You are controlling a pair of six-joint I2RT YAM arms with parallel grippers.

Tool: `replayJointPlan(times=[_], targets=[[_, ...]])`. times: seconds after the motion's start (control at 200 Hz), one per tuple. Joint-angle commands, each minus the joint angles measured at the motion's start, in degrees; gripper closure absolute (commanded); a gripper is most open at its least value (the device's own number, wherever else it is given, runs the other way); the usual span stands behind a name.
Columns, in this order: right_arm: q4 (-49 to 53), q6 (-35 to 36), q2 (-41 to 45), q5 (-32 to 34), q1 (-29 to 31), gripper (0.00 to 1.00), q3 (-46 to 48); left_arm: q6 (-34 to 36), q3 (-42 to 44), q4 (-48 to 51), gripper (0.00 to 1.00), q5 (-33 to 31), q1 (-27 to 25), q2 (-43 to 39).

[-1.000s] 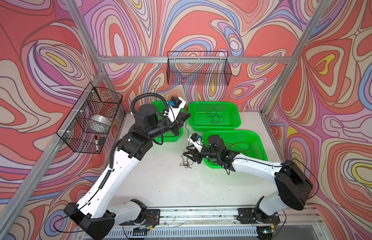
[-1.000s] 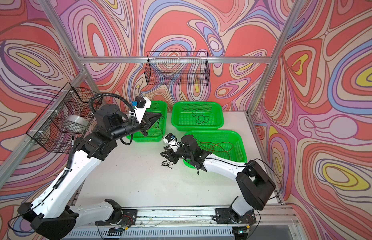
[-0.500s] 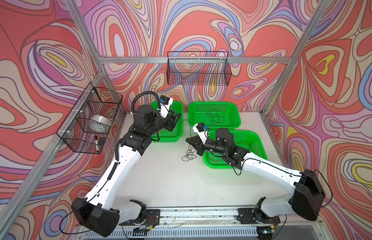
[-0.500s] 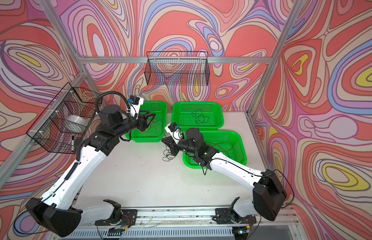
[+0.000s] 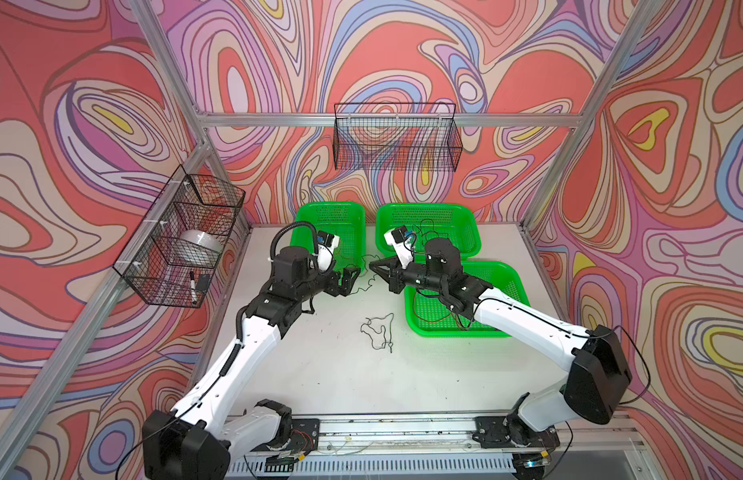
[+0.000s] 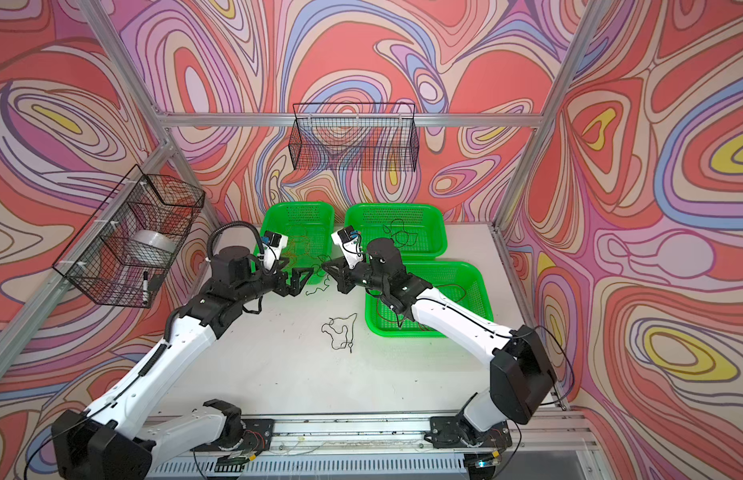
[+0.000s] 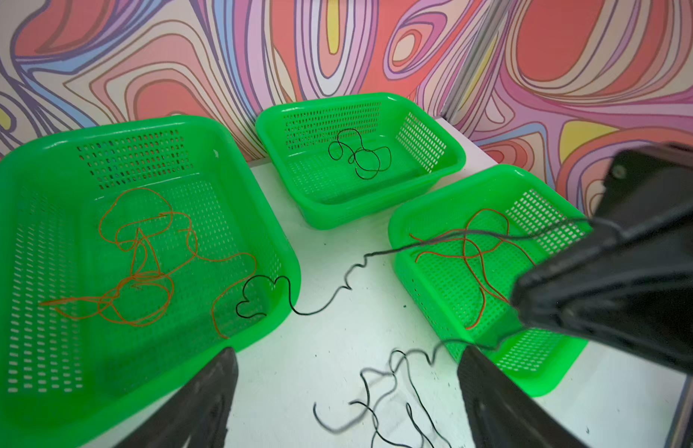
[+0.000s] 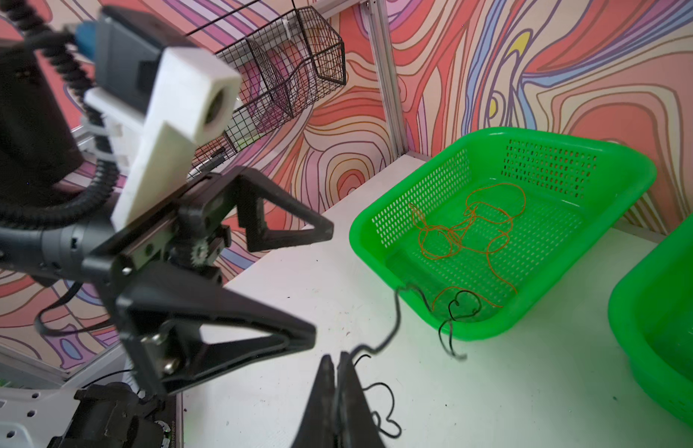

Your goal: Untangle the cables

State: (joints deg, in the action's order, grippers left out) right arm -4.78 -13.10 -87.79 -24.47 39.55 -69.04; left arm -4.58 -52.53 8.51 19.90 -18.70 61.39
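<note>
White table (image 5: 319, 374), right gripper (image 8: 337, 358) pinching black cable (image 8: 396, 310)

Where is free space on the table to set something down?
Free: table between black cable coil and front rail. Crowded: between left end effector and right end effector, where the held cable runs to the green basket.

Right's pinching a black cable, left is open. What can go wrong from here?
1. The black cable in the right gripper ends inside the basket beside orange cables; pulling may drag them out or snag the rim.
2. The open left gripper sits close to the right one; a regrasp could collide.
</note>
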Motion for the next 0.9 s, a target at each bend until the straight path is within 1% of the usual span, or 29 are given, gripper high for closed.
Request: replayJointPlan(times=[0.0, 0.08, 0.14, 0.25, 0.396, 0.476, 0.606, 0.736, 0.821, 0.896], targets=[[0.34, -1.86, -0.19, -1.52, -0.18, 1.00, -1.44, 2.08, 5.58, -6.64, 0.13, 1.04, -2.80, -4.85], [1.01, -0.96, 0.78, -0.69, -0.16, 1.00, -1.73, 4.95, 10.06, -10.57, 0.13, -1.30, -5.86, -7.65], [2.68, 0.71, 1.42, -0.24, -0.18, 1.00, -2.85, 6.16, 12.41, -12.99, 0.13, -2.05, -7.08, -8.46], [6.29, 4.64, 2.12, 1.50, -0.26, 1.00, -6.88, 6.03, 14.28, -16.04, 0.14, -3.96, -7.50, -8.09], [9.84, 10.09, 1.16, 4.86, -0.73, 1.00, -15.38, 6.40, 15.46, -19.76, 0.14, -6.98, -7.63, -6.41], [10.93, 12.08, -0.99, 5.66, -1.80, 1.00, -20.72, 6.73, 15.23, -21.15, 0.14, -8.42, -7.62, -4.92], [12.59, 15.71, -5.22, 7.72, -4.13, 1.00, -29.35, 6.51, 15.24, -24.16, 0.14, -8.28, -7.58, -2.59], [9.09, 19.17, -8.81, 9.28, -7.01, 1.00, -33.77, 5.99, 15.34, -24.53, 0.15, -8.79, -7.58, -1.00], [8.31, 21.37, -12.45, 9.96, -8.69, 1.00, -37.75, 5.48, 15.50, -23.65, 0.18, -8.23, -7.58, -0.31], [7.93, 21.72, -15.88, 10.01, -10.46, 1.00, -41.17, 5.14, 15.95, -23.46, 0.22, -7.84, -7.65, -0.13]])
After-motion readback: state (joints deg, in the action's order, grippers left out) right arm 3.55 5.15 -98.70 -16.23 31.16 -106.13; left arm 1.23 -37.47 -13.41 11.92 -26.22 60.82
